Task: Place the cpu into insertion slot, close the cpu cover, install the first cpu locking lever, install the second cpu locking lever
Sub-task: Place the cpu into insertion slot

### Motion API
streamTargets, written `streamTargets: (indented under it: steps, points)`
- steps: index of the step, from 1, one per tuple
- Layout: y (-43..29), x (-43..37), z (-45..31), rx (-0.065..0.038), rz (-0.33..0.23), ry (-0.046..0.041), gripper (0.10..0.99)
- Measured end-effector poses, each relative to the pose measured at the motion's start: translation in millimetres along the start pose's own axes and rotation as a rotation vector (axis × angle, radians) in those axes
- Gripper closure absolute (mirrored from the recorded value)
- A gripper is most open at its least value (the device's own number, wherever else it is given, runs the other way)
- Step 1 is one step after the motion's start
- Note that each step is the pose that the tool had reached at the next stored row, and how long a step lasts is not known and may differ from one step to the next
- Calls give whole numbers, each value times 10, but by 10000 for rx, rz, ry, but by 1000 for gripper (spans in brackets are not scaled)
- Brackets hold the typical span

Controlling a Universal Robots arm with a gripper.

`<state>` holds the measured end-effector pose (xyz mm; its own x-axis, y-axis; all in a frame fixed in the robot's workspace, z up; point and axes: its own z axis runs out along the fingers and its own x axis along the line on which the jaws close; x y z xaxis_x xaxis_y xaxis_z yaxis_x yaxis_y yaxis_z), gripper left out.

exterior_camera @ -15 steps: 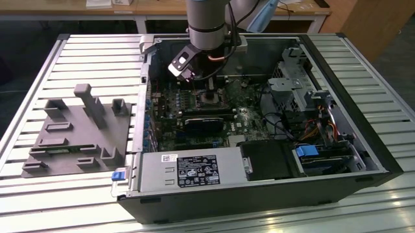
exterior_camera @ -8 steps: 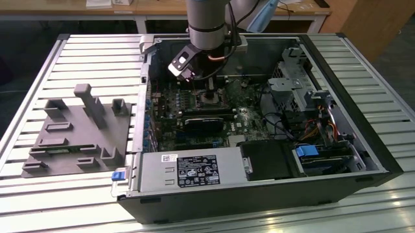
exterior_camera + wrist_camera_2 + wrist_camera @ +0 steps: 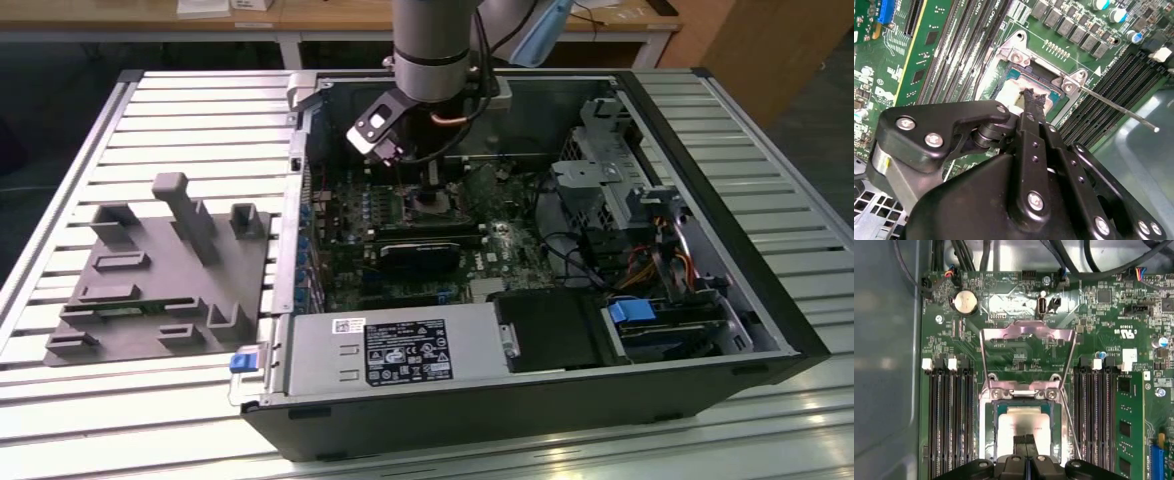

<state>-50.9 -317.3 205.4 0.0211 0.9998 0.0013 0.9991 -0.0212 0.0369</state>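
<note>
**Handling the seated cpu**

Finds the cpu (image 3: 1024, 422) lying flat in the insertion slot (image 3: 988, 432), silvery top up, with the cpu cover (image 3: 1026, 329) standing open past the slot's hinged edge. Puts the gripper (image 3: 1025, 438) right over the chip, fingers (image 3: 1029, 107) closed together on nothing. Judges the chip light, stiff, slick-topped and fragile underneath. Best taken by opposite edges, never the underside. Expects a thin, springy cover.

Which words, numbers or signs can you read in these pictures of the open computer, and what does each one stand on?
Only a little can be read for certain.
On the black label of the silver power box: symbols and print, too small to read.
On the small white sticker beside it: too small to read.
On the green circuit board: a white UL mark, and other white lettering too small to read.
On the chip: no print that I can make out.
</note>
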Motion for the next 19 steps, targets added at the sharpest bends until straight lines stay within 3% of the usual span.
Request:
streamTargets:
  steps: [4,8,19]
  points:
    - [74,1,2,3,1,-1,984]
    - [84,1,-34,7,1,-2,984]
    - [95,2,-331,7,1,-2,984]
